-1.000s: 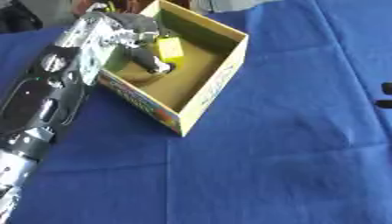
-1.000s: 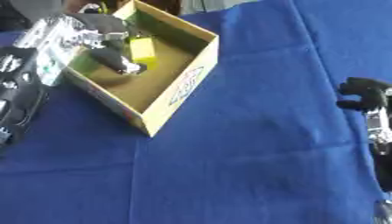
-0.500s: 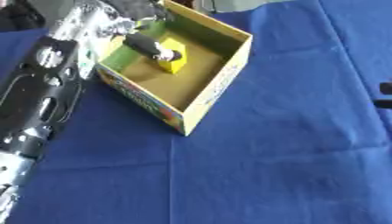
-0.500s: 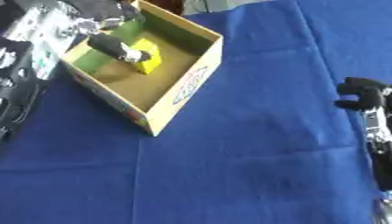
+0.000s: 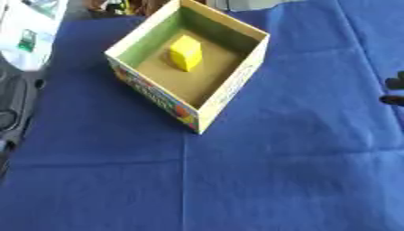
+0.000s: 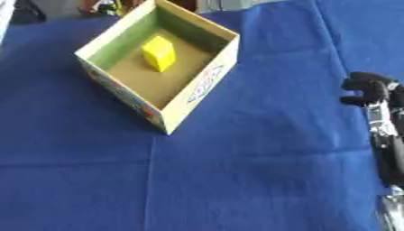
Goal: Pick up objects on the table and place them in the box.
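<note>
The right hand (image 6: pixel 377 97) shows at the right edge of the right eye view, black with silvery links running down the edge toward the lower corner. Its dark fingertips (image 6: pixel 364 85) curl over at the top, rounded and glossy, and nothing sits between them. It is well apart from the box, above the cloth. In the left eye view only two dark tips of it reach in from the right edge.

The left hand itself is not visible; a black, smooth piece of the left arm (image 5: pixel 12 113) sits blurred at the left edge of the left eye view.

The cloth (image 6: pixel 260 158) is a deep blue fabric, matte, with soft creases running across and down it like fold lines.

The box (image 5: pixel 223 97) is open-topped cardboard, square, turned corner-on toward the camera. Its inner walls are pale green, its floor dull brown, and its outer faces cream with colourful printing that is too blurred to read. It stands on the cloth in the upper left part of the view.

The block (image 5: pixel 185 53) is a bright yellow, plain-faced cuboid, tilted, lying inside the box on the floor near the far left wall.
</note>
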